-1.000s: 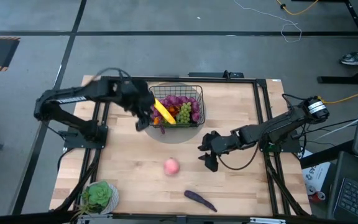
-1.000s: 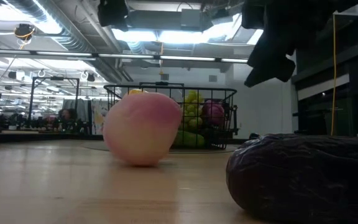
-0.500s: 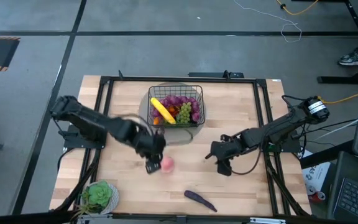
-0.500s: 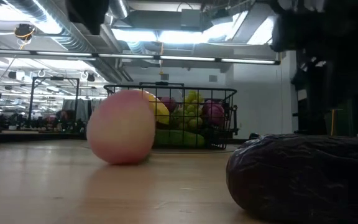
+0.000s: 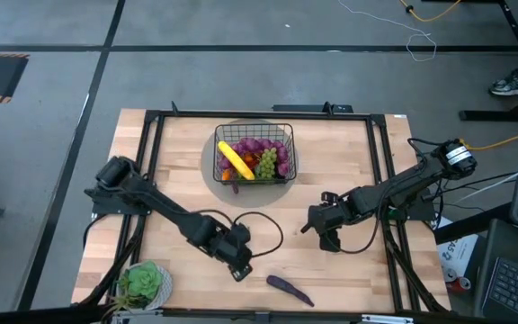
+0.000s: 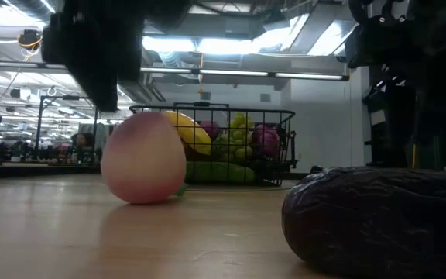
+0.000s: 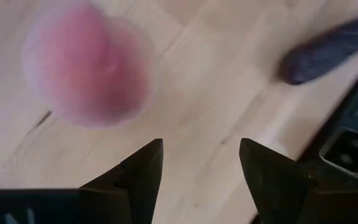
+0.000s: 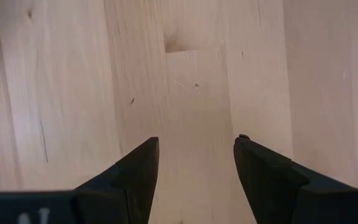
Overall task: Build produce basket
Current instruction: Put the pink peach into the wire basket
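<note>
Hovering low over the front of the table (image 5: pixel 178 171), the left hand (image 7: pixel 201 165) has its fingers spread and holds nothing; bare wood shows between them in the left wrist view. The peach (image 7: pixel 89 65) lies just ahead of the fingertips, off the centre line of the gap and not touching either finger. In the high view the arm covers the fruit, so its spot on the table is judged from the wrist and low views only. The eggplant (image 5: pixel 290 289) lies near, at about 4 o'clock from the left hand, close to the front edge.

The right hand (image 5: pixel 325 225) waits over bare wood at about 3 o'clock from the left hand, well apart, fingers likewise spread and empty.

The basket (image 5: pixel 254 153) stands toward the back of the table, at about 12 o'clock from the left hand, already holding the banana (image 5: pixel 236 160), grapes (image 5: pixel 266 164) and other pieces. A potted plant (image 5: pixel 142 283) sits at the front left corner.

Assessment: the step in hand is the pickup of the peach. The hand should be re-centred so the fruit sits squarely between the fingers before closing. A round fruit rolls readily on smooth wood, so a one-sided touch would likely push it away. Closing should be gentle and low on the widest part.
</note>
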